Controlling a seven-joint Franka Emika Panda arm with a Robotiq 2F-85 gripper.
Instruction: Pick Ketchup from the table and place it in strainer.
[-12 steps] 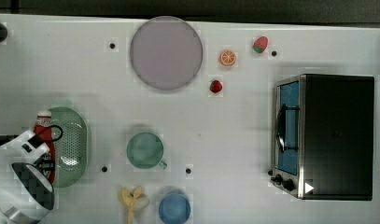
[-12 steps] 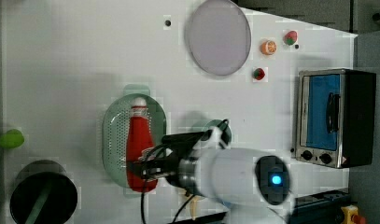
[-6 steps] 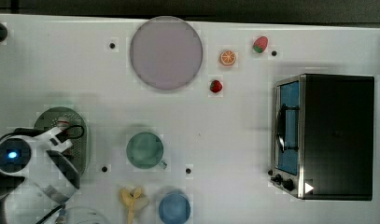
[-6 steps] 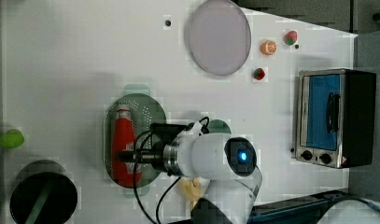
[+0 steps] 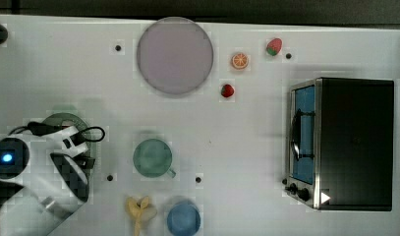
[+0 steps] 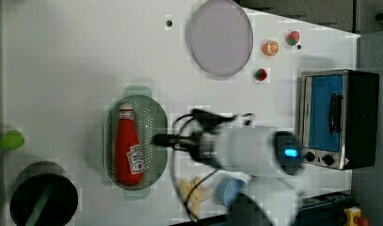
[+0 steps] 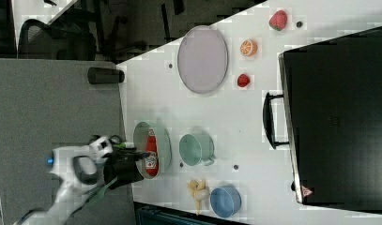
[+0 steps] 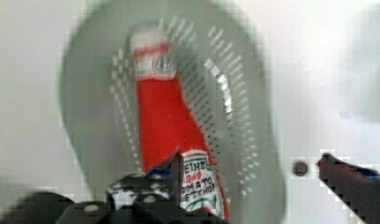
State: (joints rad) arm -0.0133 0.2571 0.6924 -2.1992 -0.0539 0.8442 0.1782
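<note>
The Ketchup (image 6: 128, 146) is a red bottle with a white cap and a label. It lies lengthwise inside the strainer (image 6: 156, 117), a pale green oval basket with a perforated bottom. The wrist view looks down on the Ketchup (image 8: 164, 112) in the strainer (image 8: 85, 93). My gripper (image 8: 253, 170) stands open above the bottle's label end, its fingertips (image 8: 171, 165) wide apart and holding nothing. In the left view the gripper (image 6: 162, 140) sits at the strainer's right rim. In the top view my arm covers most of the strainer (image 5: 65, 119). The right view shows the Ketchup (image 7: 151, 154) in the strainer (image 7: 164, 140).
A green mug (image 5: 152, 157), a blue cup (image 5: 183, 219) and a banana toy (image 5: 140, 211) stand to the top view's right of the strainer. A lilac plate (image 5: 174, 55), an orange slice (image 5: 240, 60), two strawberry toys (image 5: 227, 90) and a toaster oven (image 5: 342, 142) lie farther off.
The gripper has opened wide and let go of the Ketchup, which now lies in the strainer. The arm has drawn back toward the left view's right.
</note>
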